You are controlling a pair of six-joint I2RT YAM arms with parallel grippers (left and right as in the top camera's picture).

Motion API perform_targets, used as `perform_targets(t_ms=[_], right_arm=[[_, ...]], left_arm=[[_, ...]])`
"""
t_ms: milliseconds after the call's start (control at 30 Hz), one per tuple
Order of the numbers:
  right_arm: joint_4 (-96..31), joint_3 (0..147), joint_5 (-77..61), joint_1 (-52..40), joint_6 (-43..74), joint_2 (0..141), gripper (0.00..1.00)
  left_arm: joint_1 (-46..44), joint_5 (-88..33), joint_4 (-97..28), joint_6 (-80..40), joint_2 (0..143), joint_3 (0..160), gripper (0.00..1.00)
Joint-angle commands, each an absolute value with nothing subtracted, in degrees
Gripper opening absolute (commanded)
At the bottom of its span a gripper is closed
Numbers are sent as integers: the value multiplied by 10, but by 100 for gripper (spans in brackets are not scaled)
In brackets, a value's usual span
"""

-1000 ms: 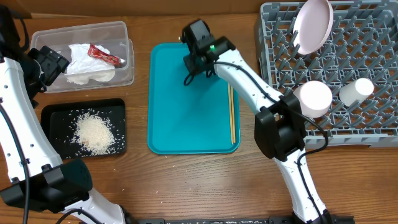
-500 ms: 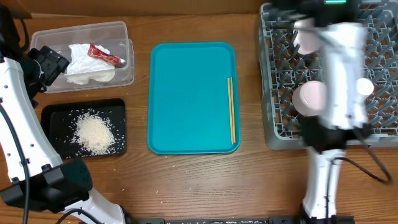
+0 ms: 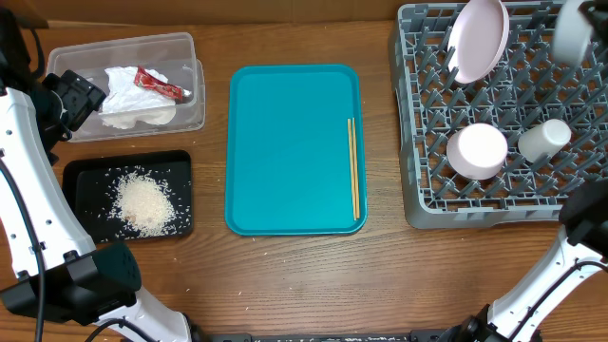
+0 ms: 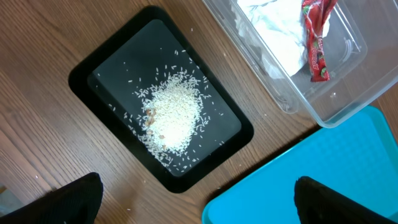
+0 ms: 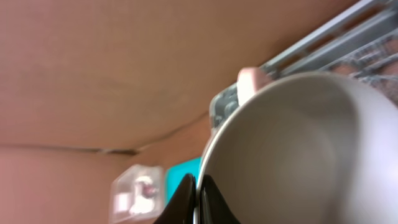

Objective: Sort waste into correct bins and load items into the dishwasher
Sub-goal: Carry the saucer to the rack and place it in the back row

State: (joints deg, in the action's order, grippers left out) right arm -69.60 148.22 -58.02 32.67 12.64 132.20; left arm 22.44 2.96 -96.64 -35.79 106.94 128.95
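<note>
My right gripper [image 5: 198,199] is shut on the rim of a white cup [image 5: 292,149], which fills the right wrist view. In the overhead view the cup is a blur [image 3: 573,28] above the far right corner of the grey dish rack [image 3: 418,204]. The rack holds a pale pink plate [image 3: 478,38] on edge, an upturned white bowl [image 3: 477,150] and a pale cup [image 3: 543,139]. Wooden chopsticks [image 3: 353,180] lie on the teal tray [image 3: 285,142]. My left gripper [image 4: 199,205] is open and empty above the table, near the black tray and the clear tub.
The clear tub [image 3: 190,119] holds a crumpled napkin [image 3: 128,95] and a red-and-white wrapper [image 3: 160,85]. The black tray [image 3: 81,171] holds a heap of rice [image 3: 144,201]. A few grains lie on the wood near it.
My right arm has swung fast from the top of the teal tray over to the far right corner of the rack, with the cup in its jaws. My left arm has not moved.
</note>
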Motion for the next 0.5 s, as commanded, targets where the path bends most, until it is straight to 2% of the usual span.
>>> perform_targets(t_ms=[0, 300, 467], right_arm=[[-614, 1386, -716, 324, 173, 1329, 4], [-281, 1173, -732, 325, 422, 1329, 4], [-259, 1131, -720, 329, 438, 1329, 4]], left_arm=[[225, 30, -967, -349, 1072, 1290, 100], [225, 30, -967, -349, 1071, 1290, 100], [225, 30, -967, -349, 1072, 1290, 100]])
